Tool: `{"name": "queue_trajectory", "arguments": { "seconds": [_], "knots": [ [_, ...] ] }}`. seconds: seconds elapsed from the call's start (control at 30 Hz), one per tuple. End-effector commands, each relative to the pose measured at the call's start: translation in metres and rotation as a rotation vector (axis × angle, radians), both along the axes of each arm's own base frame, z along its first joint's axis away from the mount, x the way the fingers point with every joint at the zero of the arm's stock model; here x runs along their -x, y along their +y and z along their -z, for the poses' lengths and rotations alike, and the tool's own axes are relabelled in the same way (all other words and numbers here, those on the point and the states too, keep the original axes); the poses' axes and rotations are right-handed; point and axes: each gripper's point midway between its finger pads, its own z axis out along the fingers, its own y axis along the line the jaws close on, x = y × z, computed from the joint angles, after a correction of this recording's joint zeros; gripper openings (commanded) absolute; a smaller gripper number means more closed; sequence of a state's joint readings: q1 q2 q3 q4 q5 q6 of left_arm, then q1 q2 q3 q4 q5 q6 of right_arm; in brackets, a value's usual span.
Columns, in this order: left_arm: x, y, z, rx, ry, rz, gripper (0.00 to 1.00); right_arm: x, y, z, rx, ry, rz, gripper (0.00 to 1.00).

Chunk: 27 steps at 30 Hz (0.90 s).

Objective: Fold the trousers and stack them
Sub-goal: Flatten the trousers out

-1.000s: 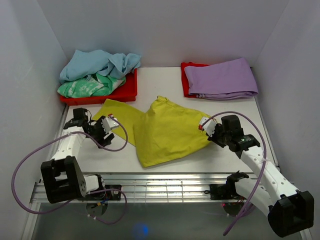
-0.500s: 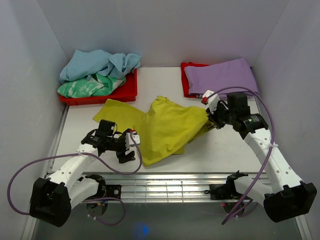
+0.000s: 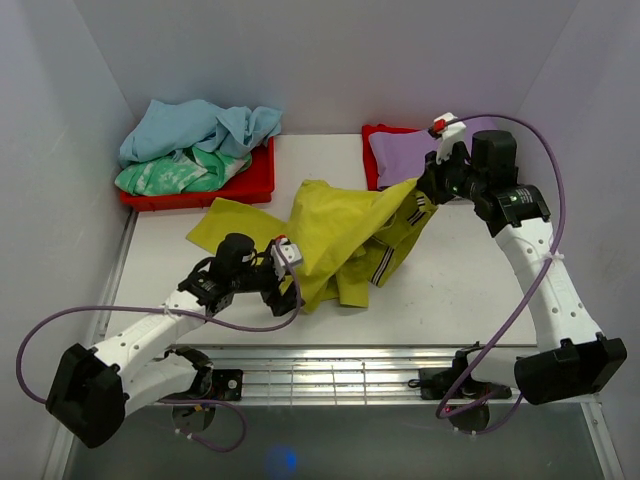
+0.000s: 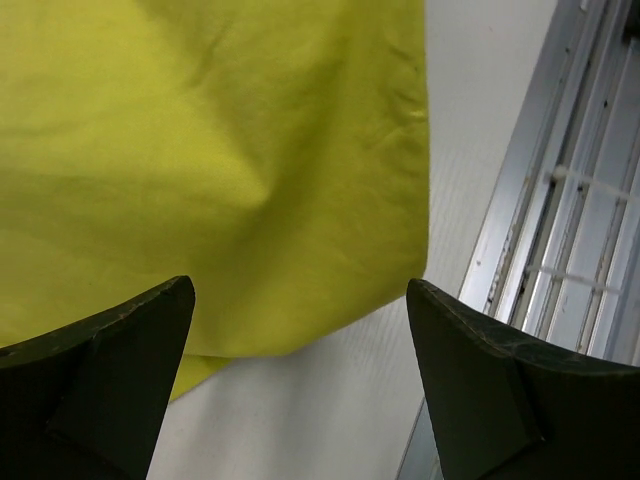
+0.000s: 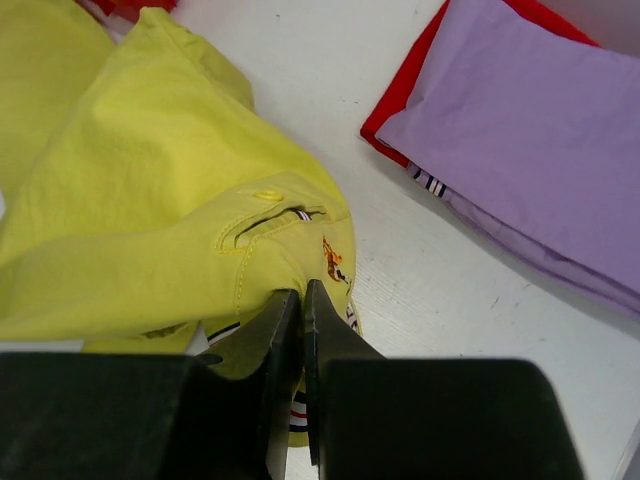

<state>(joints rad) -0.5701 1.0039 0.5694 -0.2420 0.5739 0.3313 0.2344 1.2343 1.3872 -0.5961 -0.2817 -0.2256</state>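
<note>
The right gripper (image 5: 302, 292) is clamped on the trousers (image 3: 340, 235) beside a pocket slit and holds that corner up over the table's back right; seen from above, cloth hides its fingertips. The left gripper (image 4: 298, 292) gapes wide at the near hem, contact unclear. The fabric is soft, smooth and yellow with draped creases and striped lining; one leg lies flat at the left

The white worktop (image 3: 470, 290) carries three things: a red tray (image 3: 255, 185) at its back left corner, a second red tray (image 3: 372, 160) at the back right, and the chartreuse trousers (image 3: 330, 240) across the middle — one leg flat, the right end raised off the surface.
</note>
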Motion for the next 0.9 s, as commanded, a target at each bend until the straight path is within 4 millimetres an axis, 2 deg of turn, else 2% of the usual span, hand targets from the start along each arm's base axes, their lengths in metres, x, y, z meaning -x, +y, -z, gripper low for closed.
{"name": "queue_trajectory", "arguments": {
  "seconds": [0.0,0.1,0.17,0.37,0.47,0.53,0.67,0.7,0.77,0.8,0.83,0.87],
  "knots": [
    [-0.032,-0.016,-0.021,0.109,0.024,-0.182,0.98,-0.022,-0.012,-0.053,-0.136,-0.092,0.134,0.08],
    [-0.032,-0.035,-0.033,0.197,0.097,-0.202,0.98,-0.028,-0.019,-0.061,-0.159,-0.096,0.184,0.08],
    [-0.021,-0.05,-0.038,0.245,0.13,-0.168,0.98,-0.03,-0.023,-0.065,-0.167,-0.101,0.205,0.08],
    [-0.004,-0.067,-0.03,0.245,0.155,-0.213,0.98,-0.037,-0.033,-0.062,-0.166,-0.096,0.269,0.08],
    [-0.002,-0.071,-0.027,0.235,0.153,-0.248,0.98,-0.04,-0.033,-0.056,-0.192,-0.091,0.292,0.08],
    [-0.009,-0.071,-0.022,0.203,0.116,-0.303,0.98,-0.041,-0.033,-0.053,-0.202,-0.079,0.301,0.08],
    [0.0,-0.093,-0.008,0.13,0.056,-0.253,0.98,-0.046,-0.036,-0.049,-0.198,-0.07,0.323,0.08],
    [-0.002,-0.094,0.0,0.108,0.04,-0.253,0.98,-0.046,-0.037,-0.049,-0.196,-0.074,0.328,0.08],
    [-0.018,-0.089,0.005,0.068,-0.054,-0.31,0.98,-0.046,-0.037,-0.047,-0.198,-0.078,0.326,0.08],
    [-0.026,-0.086,0.006,0.046,-0.08,-0.345,0.98,-0.043,-0.036,-0.052,-0.205,-0.099,0.319,0.08],
    [-0.036,-0.081,0.016,-0.002,-0.096,-0.388,0.98,-0.042,-0.036,-0.052,-0.202,-0.102,0.316,0.08],
    [-0.051,-0.061,0.026,-0.078,-0.101,-0.481,0.93,-0.041,-0.037,-0.051,-0.196,-0.104,0.315,0.08]
  ]
}}
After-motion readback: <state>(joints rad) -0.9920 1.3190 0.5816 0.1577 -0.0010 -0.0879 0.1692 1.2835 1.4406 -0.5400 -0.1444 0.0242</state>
